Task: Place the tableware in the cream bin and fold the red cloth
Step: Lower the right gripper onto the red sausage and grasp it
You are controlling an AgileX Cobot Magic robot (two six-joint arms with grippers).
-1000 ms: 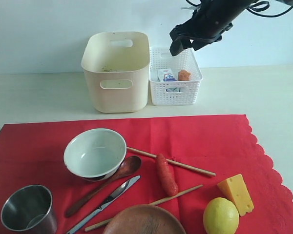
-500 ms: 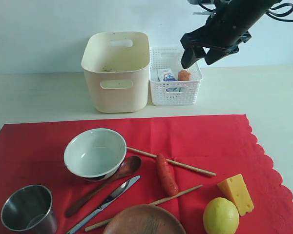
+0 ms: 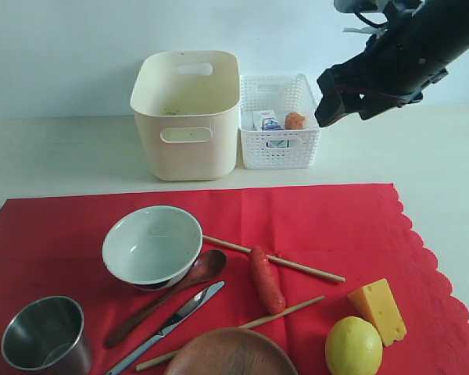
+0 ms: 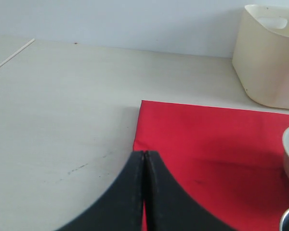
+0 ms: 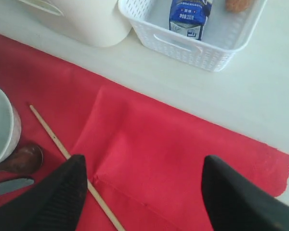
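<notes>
We are holding our right claw (image 3: 349, 108) wide and empty, high at two o'clock by the lattice basket (image 3: 280, 144), and our left claw (image 4: 144, 166) pinched shut by the nine-o'clock edge of the cloth (image 3: 320, 219). We are judging that a reach down could nudge the sausage (image 3: 266, 280) lying between the thin chopsticks (image 3: 273, 260) and roll them, or let the glossy round bowl (image 3: 151, 246) slip. The tableware is sitting on the matte, scalloped cloth from six to nine o'clock, with the shiny steel cup (image 3: 45, 334), wooden spoon (image 3: 172, 289), flat knife (image 3: 176, 316) and round brown plate (image 3: 230, 353), while the smooth cream bin (image 3: 186, 117) is standing at eleven o'clock.
</notes>
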